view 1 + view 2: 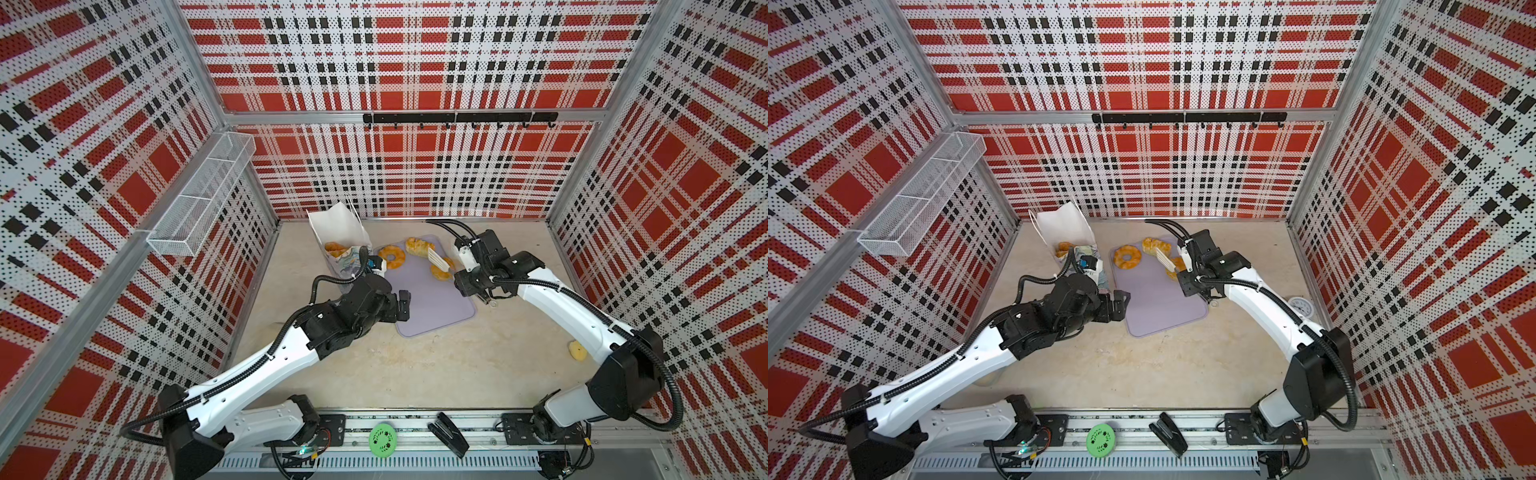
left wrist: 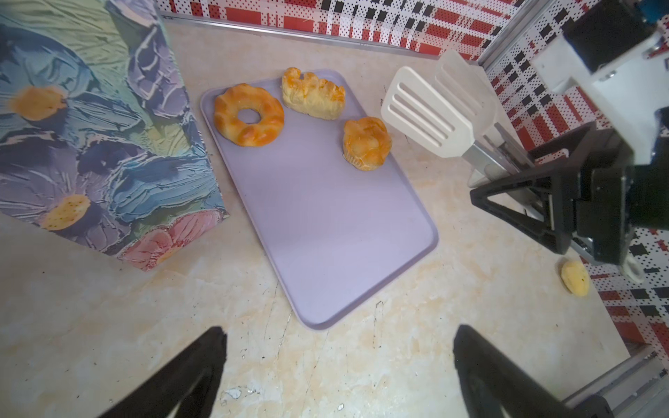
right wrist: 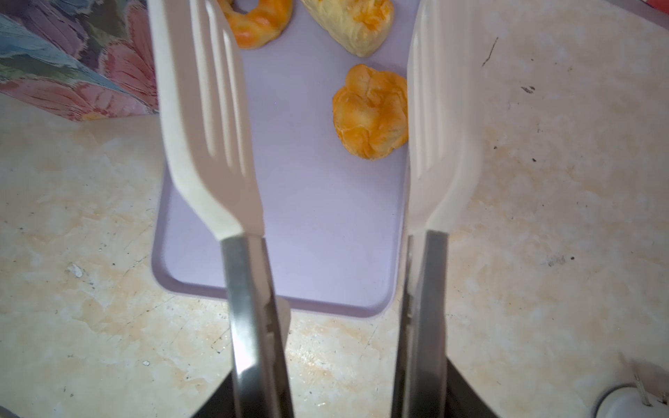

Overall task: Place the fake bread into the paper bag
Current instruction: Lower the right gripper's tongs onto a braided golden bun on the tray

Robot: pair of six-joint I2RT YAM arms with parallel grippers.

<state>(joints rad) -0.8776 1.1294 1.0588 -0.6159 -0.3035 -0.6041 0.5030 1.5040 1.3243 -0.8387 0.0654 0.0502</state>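
Observation:
The paper bag (image 1: 336, 226) (image 1: 1064, 226) (image 2: 90, 126) (image 3: 72, 72) stands open at the back left, with fake bread (image 1: 336, 249) (image 1: 1064, 248) inside. On the lilac tray (image 1: 432, 307) (image 1: 1158, 307) (image 2: 325, 224) (image 3: 318, 235) lie a ring doughnut (image 1: 391, 257) (image 2: 249, 115), a braided piece (image 1: 417, 246) (image 2: 313, 94) and a round bun (image 2: 367, 143) (image 3: 371, 112). My right gripper (image 1: 461, 276) (image 3: 331, 391) is shut on white tongs (image 1: 438, 262) (image 2: 427, 112) (image 3: 206, 108). Their paddles stand apart, with the bun below them. My left gripper (image 1: 403, 306) (image 2: 338, 362) hangs open and empty by the tray's left edge.
A yellow bread piece (image 1: 577, 351) (image 2: 575, 278) lies on the table by the right arm. A small white clock (image 1: 1300, 307) sits near it. A wire basket (image 1: 199, 199) hangs on the left wall. A green disc (image 1: 382, 440) and black stapler (image 1: 449, 434) rest on the front rail.

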